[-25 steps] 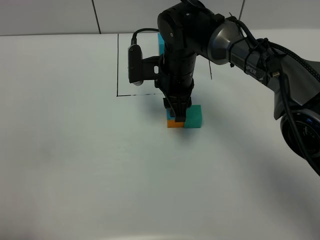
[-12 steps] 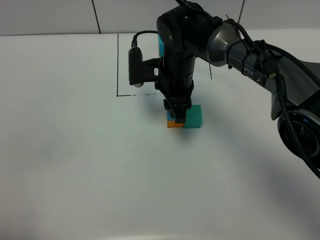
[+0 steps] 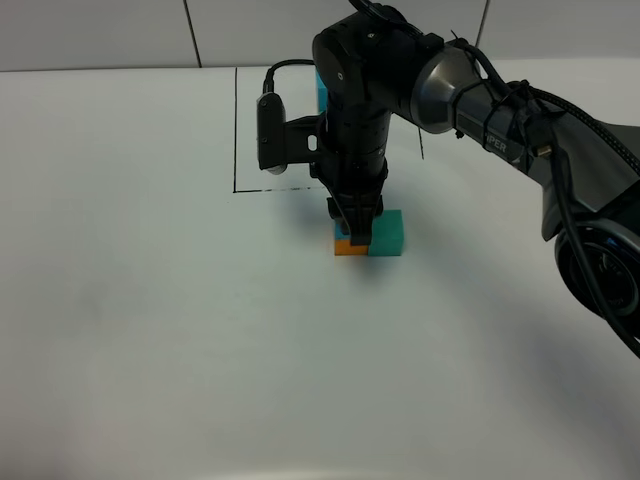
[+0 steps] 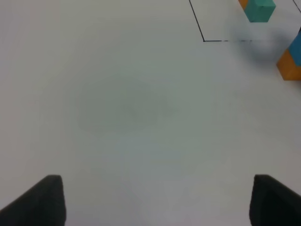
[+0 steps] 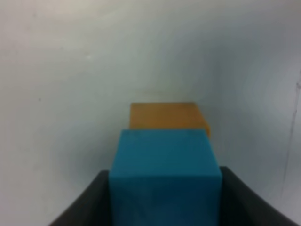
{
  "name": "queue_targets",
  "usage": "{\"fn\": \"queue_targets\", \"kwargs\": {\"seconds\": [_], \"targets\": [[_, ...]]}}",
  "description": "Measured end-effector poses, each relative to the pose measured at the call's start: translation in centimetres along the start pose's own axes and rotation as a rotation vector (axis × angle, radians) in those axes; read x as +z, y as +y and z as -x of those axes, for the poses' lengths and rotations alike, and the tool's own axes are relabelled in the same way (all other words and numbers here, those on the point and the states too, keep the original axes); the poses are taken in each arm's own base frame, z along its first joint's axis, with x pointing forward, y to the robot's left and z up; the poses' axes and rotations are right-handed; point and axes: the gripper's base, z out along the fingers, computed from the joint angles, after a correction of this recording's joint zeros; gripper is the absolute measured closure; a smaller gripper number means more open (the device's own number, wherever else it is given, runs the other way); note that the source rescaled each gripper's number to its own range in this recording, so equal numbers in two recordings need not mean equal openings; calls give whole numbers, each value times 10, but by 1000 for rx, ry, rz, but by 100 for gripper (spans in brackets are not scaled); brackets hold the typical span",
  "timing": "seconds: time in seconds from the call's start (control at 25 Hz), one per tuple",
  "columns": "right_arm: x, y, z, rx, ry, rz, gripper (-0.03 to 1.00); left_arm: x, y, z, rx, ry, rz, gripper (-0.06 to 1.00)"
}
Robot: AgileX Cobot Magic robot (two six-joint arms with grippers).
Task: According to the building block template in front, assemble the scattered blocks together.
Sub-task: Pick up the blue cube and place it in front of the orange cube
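- Right gripper (image 3: 352,238) points straight down just outside the front line of the black outline (image 3: 236,130), clamped on the blue cube (image 5: 165,160) – one dark finger on each side of it in the right wrist view.
- Blue cube sits directly over the orange cube (image 3: 347,248). Can't tell whether it's pressed down onto it or a hair above.
- Orange cube lies flat on the white table (image 3: 150,330), just in front of the outline's front line.
- Teal-green cube (image 3: 386,233) is right beside the orange one, on the side away from the outline's left corner. They look to be touching.
- Template (image 3: 321,88) is inside the outline near its back, mostly hidden behind the right arm – only a blue sliver shows from above.
- Left gripper (image 4: 157,202) is spread wide with nothing between its fingertips, over bare table well in front of the outline.
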Motion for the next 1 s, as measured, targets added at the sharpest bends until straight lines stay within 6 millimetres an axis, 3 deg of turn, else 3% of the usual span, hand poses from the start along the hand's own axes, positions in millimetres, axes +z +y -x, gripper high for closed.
{"fn": "queue_targets", "kwargs": {"seconds": [0.76,0.88,1.0], "targets": [[1,0,0,-2,1,1,96,0,0,0,-1,0,0,-4],[3,-1,1,-2,-5,-8,82,0,0,0,-1,0,0,-4],[1,-1,1,2,-6,-13,47,0,0,0,-1,0,0,-4]]}}
